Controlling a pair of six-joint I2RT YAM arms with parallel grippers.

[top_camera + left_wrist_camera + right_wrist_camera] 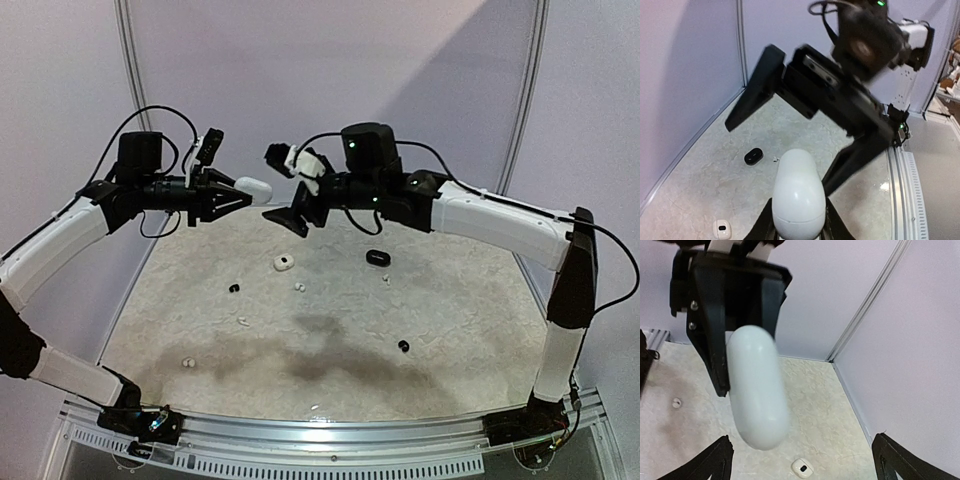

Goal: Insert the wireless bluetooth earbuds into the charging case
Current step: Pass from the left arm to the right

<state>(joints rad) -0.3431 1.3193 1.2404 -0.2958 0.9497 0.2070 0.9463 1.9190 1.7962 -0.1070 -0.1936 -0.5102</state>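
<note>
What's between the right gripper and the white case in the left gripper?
Nothing: only air. The right wrist view shows the white case, held by the left gripper, straight ahead of the open right gripper.

The speckled table carries scattered earbuds, a white case and a black case.

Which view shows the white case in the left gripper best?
The left wrist view: the white case is near, sharp, its seam visible. The right wrist view shows its whole length, slightly blurred; the top view, most of it, but small.
</note>
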